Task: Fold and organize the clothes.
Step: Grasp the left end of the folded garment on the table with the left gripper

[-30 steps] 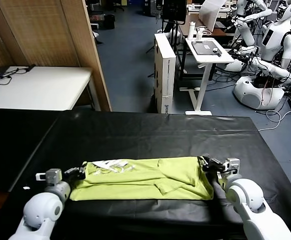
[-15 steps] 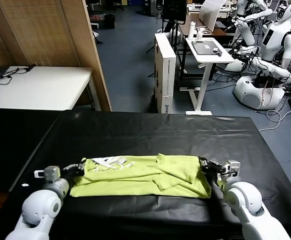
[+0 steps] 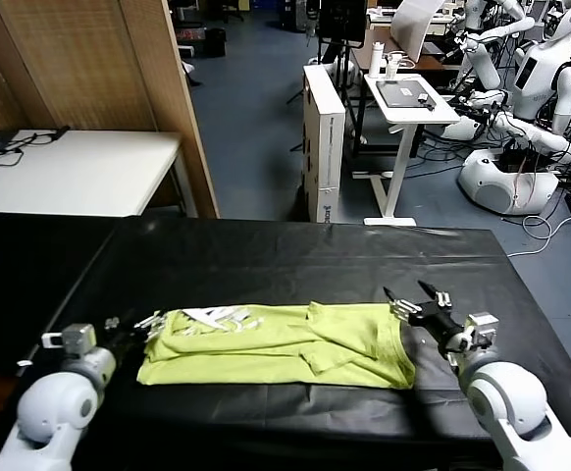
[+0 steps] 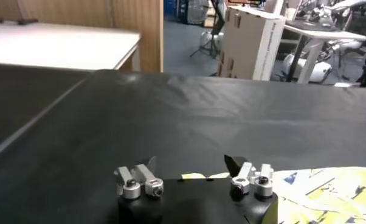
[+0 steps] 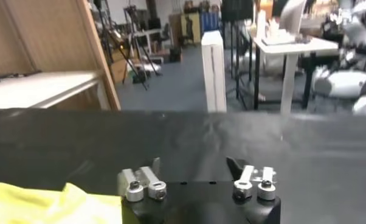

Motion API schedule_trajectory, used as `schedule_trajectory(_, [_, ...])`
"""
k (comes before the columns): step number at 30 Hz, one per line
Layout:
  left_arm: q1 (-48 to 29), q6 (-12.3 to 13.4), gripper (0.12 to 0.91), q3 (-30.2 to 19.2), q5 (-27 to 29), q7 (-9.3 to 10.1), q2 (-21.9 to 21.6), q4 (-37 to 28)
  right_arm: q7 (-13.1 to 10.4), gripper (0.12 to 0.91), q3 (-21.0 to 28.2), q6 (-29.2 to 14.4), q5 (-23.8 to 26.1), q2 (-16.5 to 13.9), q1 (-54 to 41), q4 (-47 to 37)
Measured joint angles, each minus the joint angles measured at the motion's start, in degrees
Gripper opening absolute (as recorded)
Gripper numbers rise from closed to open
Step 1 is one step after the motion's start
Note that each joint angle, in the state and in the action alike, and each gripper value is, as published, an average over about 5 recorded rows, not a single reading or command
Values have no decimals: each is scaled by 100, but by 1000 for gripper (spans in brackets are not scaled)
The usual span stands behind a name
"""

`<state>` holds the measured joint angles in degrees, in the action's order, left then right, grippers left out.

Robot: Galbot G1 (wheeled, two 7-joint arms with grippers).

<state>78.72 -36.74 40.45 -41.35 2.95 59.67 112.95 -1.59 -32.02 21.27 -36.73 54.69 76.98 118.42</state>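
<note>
T-shirt (image 3: 281, 345), lime yellow-green, lies folded into flat band across near part of black bench (image 3: 295, 260), white label showing toward robot's left. Left pincer (image 3: 127, 329) released, empty, just off left end; right pincer (image 3: 411, 297) released, empty, just off right end. Likely pause between folds: band flat, unheld, ready for regrasp.

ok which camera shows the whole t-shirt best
The head view: the T-shirt lies folded in a long strip on the black table, seen end to end. Each wrist view catches only one yellow edge of it.
</note>
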Motion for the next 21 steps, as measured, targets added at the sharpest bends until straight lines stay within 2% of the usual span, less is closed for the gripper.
schedule_trajectory(4, [373,-434,907,361,-1019,-289,-258,275,40,907,-244,-172,-148,-105,425,382])
schedule_trajectory(8, [588,-545,907,630,-1800,-584,-406,330,90,907,-404,-244,-168,-108,794,634])
schedule_trajectory(14, [619,-544,907,787,-2062,-943,-566,139,93,907,-541,-248,-163,-93,1117,775])
schedule_trajectory(21, [667,-545,907,848,-2147,-1136,-713,-173,89,907,-550,-218,-153,-82,1162,782])
